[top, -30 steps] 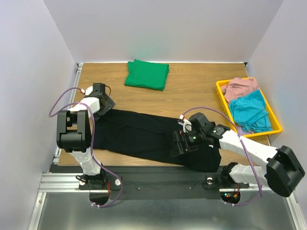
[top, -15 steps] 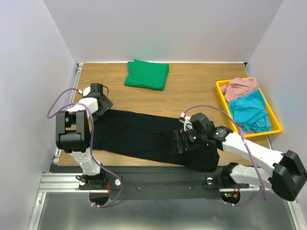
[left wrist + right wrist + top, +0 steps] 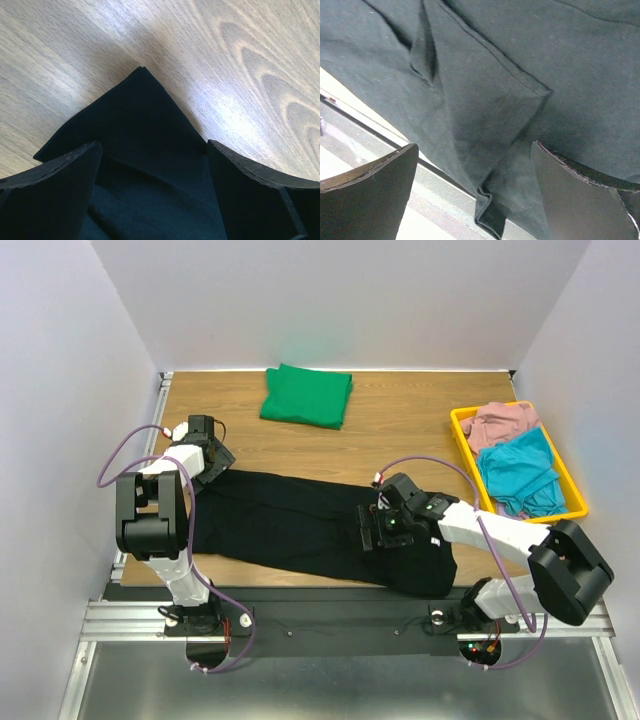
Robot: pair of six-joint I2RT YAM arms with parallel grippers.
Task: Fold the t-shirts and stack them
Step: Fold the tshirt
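Observation:
The black t-shirt (image 3: 290,520) lies stretched in a long band across the near part of the wooden table. My left gripper (image 3: 214,462) is open at its far left corner; in the left wrist view that pointed corner (image 3: 142,117) lies on the wood between my fingers (image 3: 55,195). My right gripper (image 3: 372,532) is open over the shirt's near right part; in the right wrist view a hemmed fold of the black cloth (image 3: 485,125) hangs over the table's near edge between the fingers (image 3: 585,200). The green t-shirt (image 3: 306,395) lies folded at the back.
A yellow bin (image 3: 460,425) at the right holds pink and teal cloth. A black metal rail (image 3: 330,615) runs along the table's near edge below the shirt. White walls enclose the table on three sides.
My right gripper has shifted slightly away from the near edge and come down toward the shirt. My left gripper has barely moved.

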